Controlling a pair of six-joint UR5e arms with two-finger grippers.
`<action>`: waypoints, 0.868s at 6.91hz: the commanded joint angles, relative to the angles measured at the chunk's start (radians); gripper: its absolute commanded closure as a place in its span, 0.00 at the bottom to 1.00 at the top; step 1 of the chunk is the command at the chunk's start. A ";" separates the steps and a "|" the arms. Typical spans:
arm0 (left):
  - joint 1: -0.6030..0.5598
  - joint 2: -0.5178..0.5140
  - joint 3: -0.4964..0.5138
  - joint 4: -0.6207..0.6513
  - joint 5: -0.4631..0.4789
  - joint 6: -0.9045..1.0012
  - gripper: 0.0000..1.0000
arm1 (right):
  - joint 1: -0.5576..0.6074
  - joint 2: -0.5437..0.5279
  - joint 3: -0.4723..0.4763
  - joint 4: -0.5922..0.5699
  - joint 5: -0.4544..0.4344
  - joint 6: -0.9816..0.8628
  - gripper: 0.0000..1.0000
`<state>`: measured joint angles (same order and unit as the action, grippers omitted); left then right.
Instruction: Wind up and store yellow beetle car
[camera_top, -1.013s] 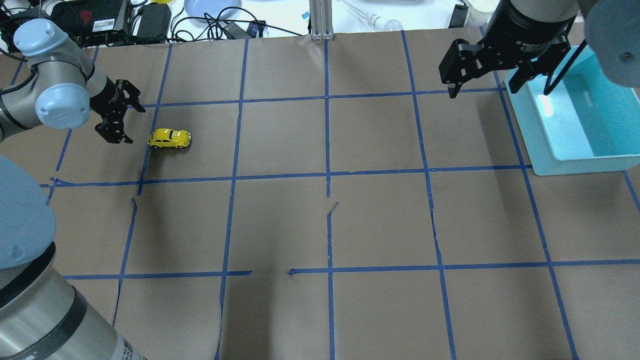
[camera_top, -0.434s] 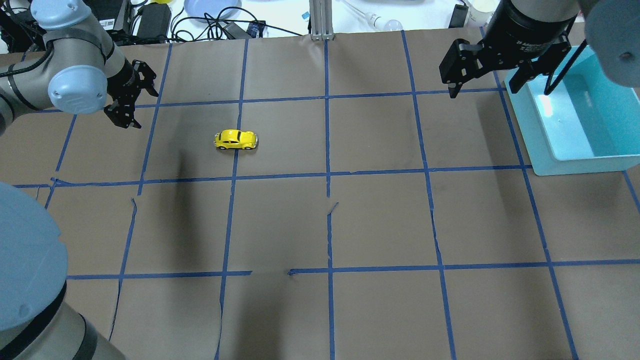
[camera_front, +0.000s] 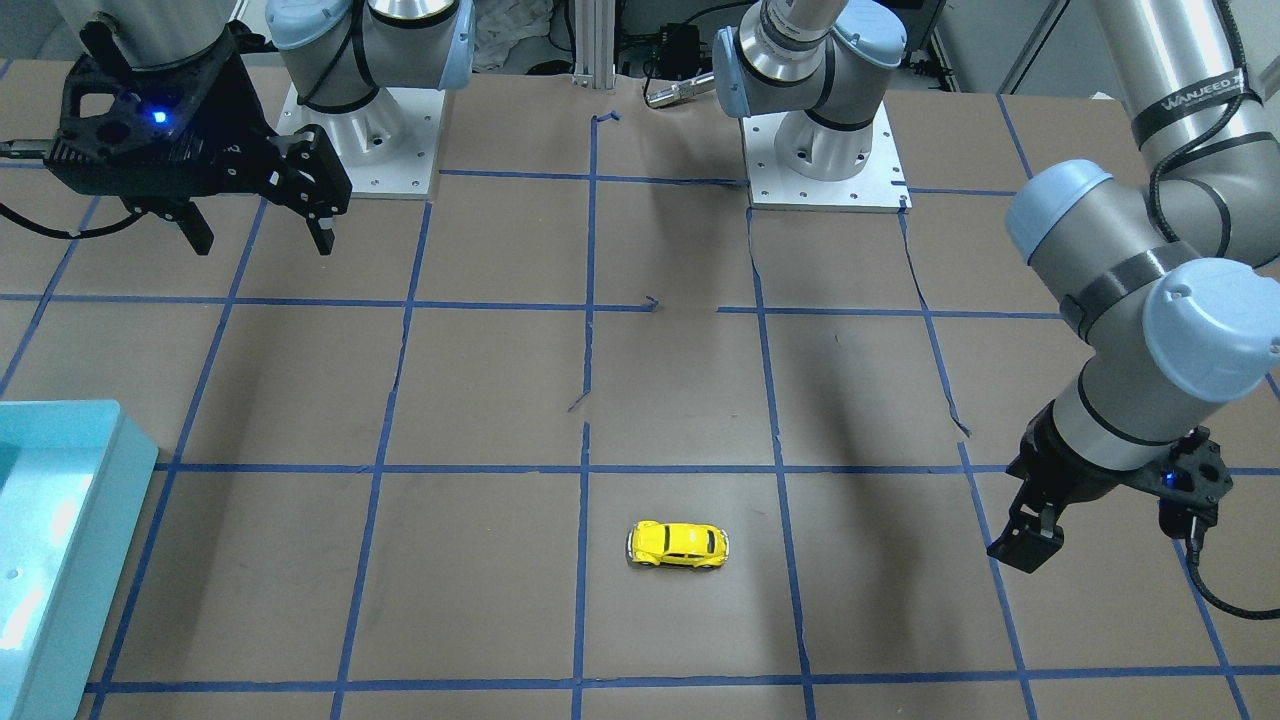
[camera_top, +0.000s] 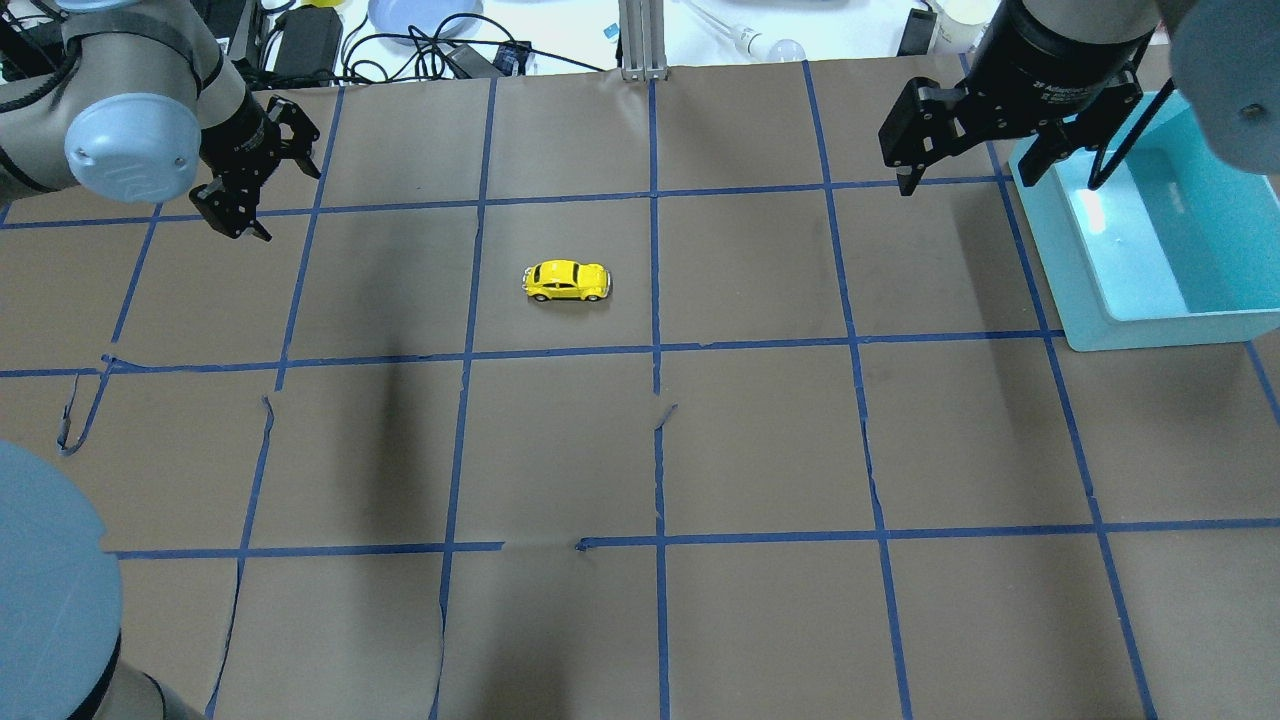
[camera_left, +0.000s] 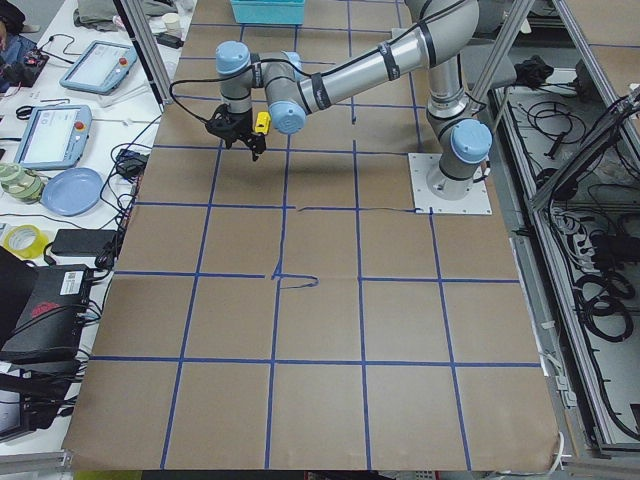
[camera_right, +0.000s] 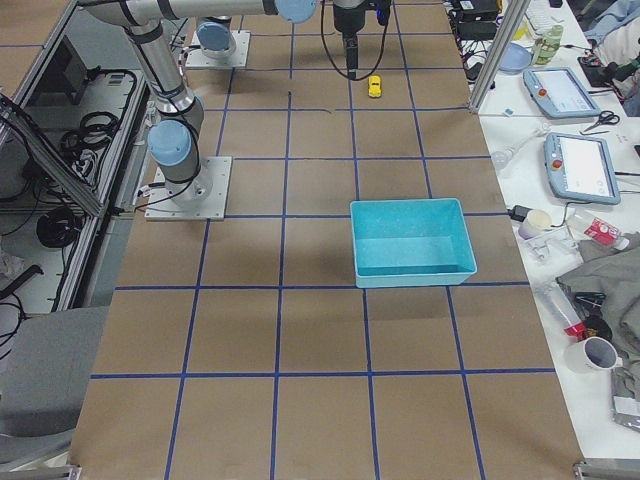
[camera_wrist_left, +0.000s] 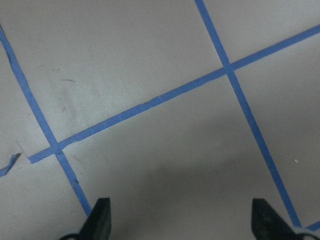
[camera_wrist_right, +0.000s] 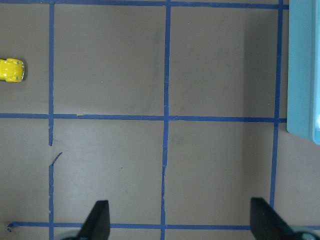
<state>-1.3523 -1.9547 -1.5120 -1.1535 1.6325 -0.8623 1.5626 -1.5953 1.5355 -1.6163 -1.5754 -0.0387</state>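
Observation:
The yellow beetle car (camera_top: 566, 282) stands alone on the brown paper near the table's middle, just left of the centre tape line. It also shows in the front view (camera_front: 678, 545) and at the left edge of the right wrist view (camera_wrist_right: 11, 70). My left gripper (camera_top: 288, 205) is open and empty, above the far left of the table and well away from the car. The left wrist view (camera_wrist_left: 182, 225) shows only paper and tape between its fingertips. My right gripper (camera_top: 972, 178) is open and empty, high up beside the teal bin (camera_top: 1130, 330).
The teal bin (camera_front: 90, 520) sits at the table's right end and looks empty. Blue tape lines grid the brown paper, which has small tears near the middle. Cables, a plate and tablets lie beyond the far edge.
The car has rolled to the right, from beside my left gripper to near the table's middle. My left gripper has pulled back toward the far left. The right arm has not moved.

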 joint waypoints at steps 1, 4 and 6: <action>-0.004 0.051 0.010 -0.058 0.000 0.105 0.01 | -0.001 0.000 0.000 0.000 0.000 -0.001 0.00; -0.004 0.143 0.059 -0.210 0.001 0.448 0.00 | -0.001 -0.002 -0.008 0.004 0.003 -0.004 0.00; 0.001 0.190 0.108 -0.326 0.000 0.646 0.00 | 0.014 0.021 -0.014 0.048 0.017 0.005 0.00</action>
<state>-1.3541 -1.7930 -1.4304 -1.4158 1.6326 -0.3457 1.5672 -1.5915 1.5222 -1.5978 -1.5702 -0.0405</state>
